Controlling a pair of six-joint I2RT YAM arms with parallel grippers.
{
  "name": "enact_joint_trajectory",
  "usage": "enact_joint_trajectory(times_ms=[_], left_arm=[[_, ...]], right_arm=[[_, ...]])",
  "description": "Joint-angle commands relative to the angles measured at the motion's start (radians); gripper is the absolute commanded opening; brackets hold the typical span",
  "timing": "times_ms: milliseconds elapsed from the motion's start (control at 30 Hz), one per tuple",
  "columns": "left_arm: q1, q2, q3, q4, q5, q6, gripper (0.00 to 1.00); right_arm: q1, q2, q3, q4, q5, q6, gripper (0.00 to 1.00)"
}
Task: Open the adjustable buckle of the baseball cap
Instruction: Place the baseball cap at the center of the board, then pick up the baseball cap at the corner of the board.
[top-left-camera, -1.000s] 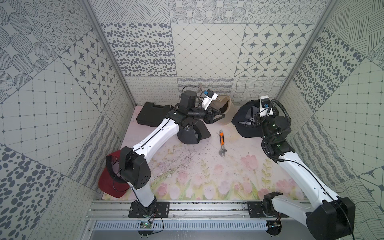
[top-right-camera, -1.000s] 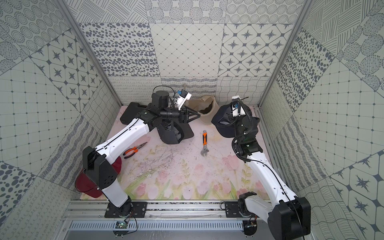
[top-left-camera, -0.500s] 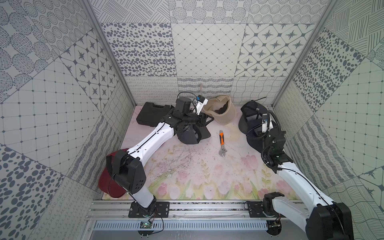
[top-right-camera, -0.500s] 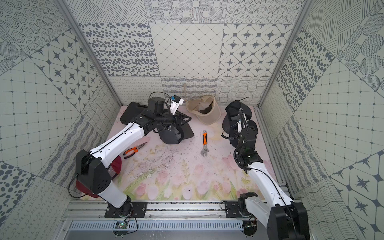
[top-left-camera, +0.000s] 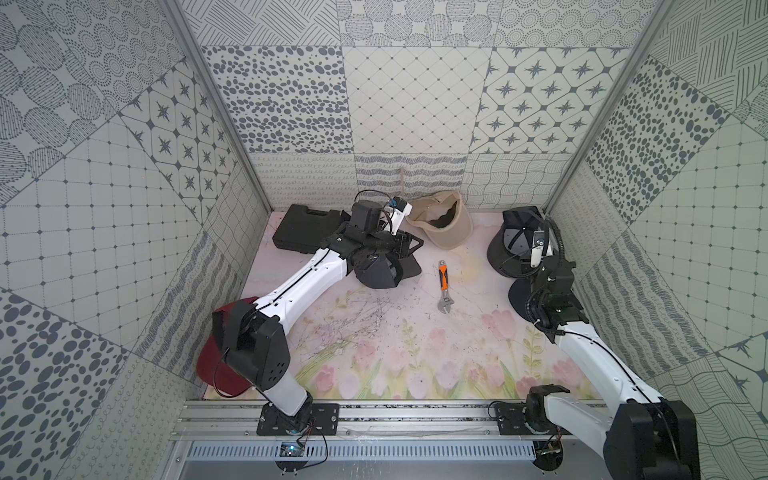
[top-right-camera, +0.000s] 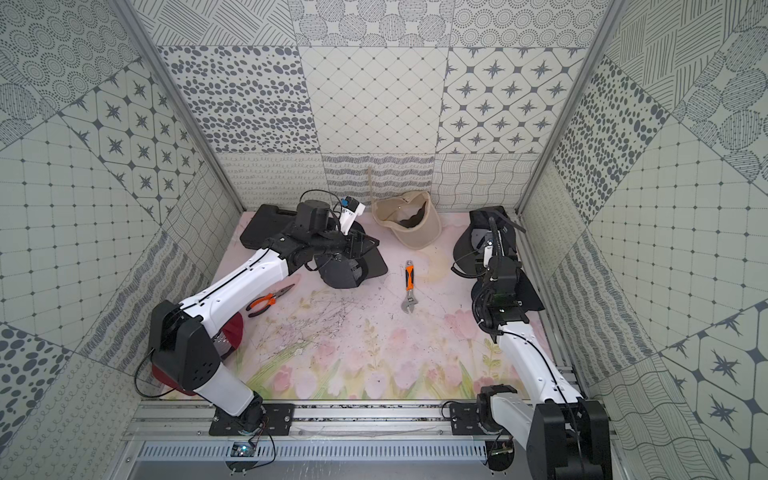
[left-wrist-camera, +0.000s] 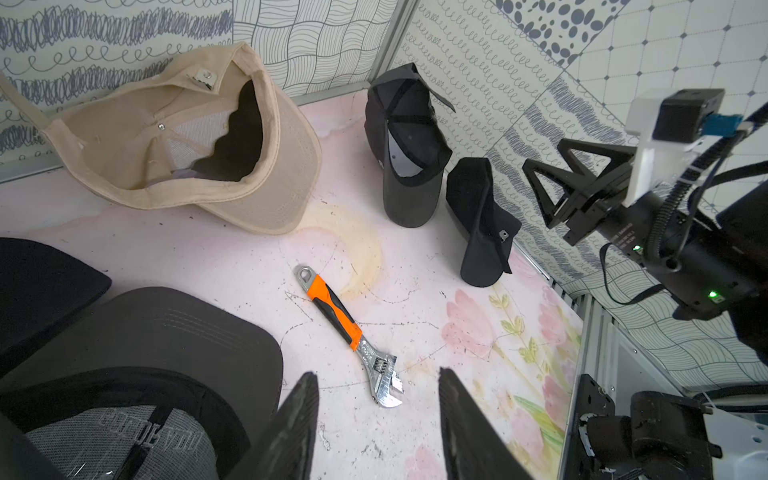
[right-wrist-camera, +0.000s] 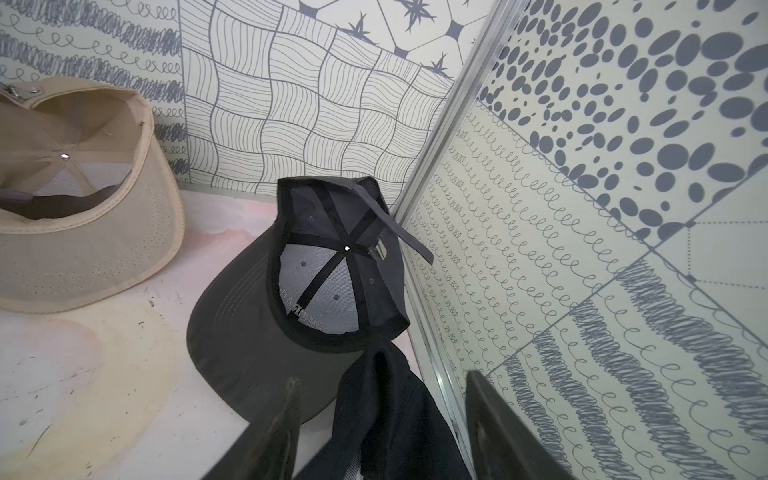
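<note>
Right of centre in both top views, hard against the side wall (top-left-camera: 582, 232), lies the dark grey cap (top-left-camera: 517, 243), its inside showing. Its strap (right-wrist-camera: 395, 226) juts free past the buckle (right-wrist-camera: 381, 250) (upper middle of the right wrist view), so I judge the buckle opened, or very nearly. A second ago my right claw (right-wrist-camera: 382, 382) was clamped shut at this cap. Now its jaws stand wide and empty, with the cap released and a black cap (left-wrist-camera: 482, 216) lying just beneath them. My left claw (left-wrist-camera: 376, 372) hangs half-spread, holding nothing, above the wrench (left-wrist-camera: 345, 324) at lower centre of its own view. It has drawn back from the beige cap (left-wrist-camera: 174, 137) at upper left. With both claws let go, I take this cap's step to be finished.
</note>
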Motion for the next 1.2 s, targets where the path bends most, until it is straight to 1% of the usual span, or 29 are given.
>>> enact_joint_trajectory(times_ms=[0,67,133,167,233,267,300,367,467,533,567,633,733,867,967,1167], left_arm=[[0.003,-0.013,-0.006,0.038,-0.042,-0.021,0.49],[0.003,-0.013,-0.008,0.033,-0.064,-0.029,0.50],[0.002,-0.016,-0.013,0.028,-0.089,-0.036,0.51],[0.005,-0.020,-0.015,0.026,-0.100,-0.036,0.51],[0.005,-0.028,-0.020,0.014,-0.123,-0.033,0.57],[0.006,-0.035,-0.023,0.008,-0.131,-0.029,0.58],[0.006,-0.042,-0.026,0.000,-0.147,-0.028,0.58],[0.010,-0.059,-0.039,-0.012,-0.182,-0.027,0.58],[0.019,-0.100,-0.071,-0.026,-0.249,-0.033,0.59],[0.027,-0.131,-0.097,-0.033,-0.302,-0.042,0.60],[0.034,-0.147,-0.111,-0.040,-0.332,-0.050,0.62],[0.046,-0.174,-0.131,-0.073,-0.405,-0.065,0.64],[0.067,-0.213,-0.163,-0.138,-0.544,-0.089,0.62],[0.107,-0.291,-0.236,-0.216,-0.711,-0.138,0.62],[0.162,-0.342,-0.274,-0.319,-0.824,-0.179,0.63],[0.300,-0.401,-0.356,-0.481,-0.957,-0.259,0.67]], right_arm=[[-0.003,-0.012,0.058,-0.041,-0.106,0.050,0.66],[0.008,-0.027,0.063,-0.055,-0.194,0.072,0.67],[0.017,-0.043,0.057,-0.043,-0.302,0.092,0.74],[0.027,-0.046,0.058,-0.040,-0.342,0.104,0.75],[0.048,-0.043,0.072,-0.049,-0.393,0.159,0.75],[0.058,-0.035,0.087,-0.061,-0.429,0.193,0.74],[0.070,-0.024,0.104,-0.076,-0.476,0.219,0.72],[0.104,0.004,0.128,-0.079,-0.530,0.253,0.72],[0.168,0.045,0.158,-0.075,-0.596,0.264,0.71],[0.202,0.070,0.183,-0.075,-0.608,0.288,0.71],[0.215,0.087,0.195,-0.069,-0.608,0.310,0.71],[0.228,0.117,0.212,-0.049,-0.619,0.365,0.69],[0.242,0.169,0.234,-0.016,-0.625,0.439,0.68],[0.268,0.237,0.271,-0.005,-0.597,0.465,0.67],[0.277,0.295,0.322,-0.026,-0.591,0.486,0.67],[0.287,0.412,0.441,-0.030,-0.580,0.482,0.75]])
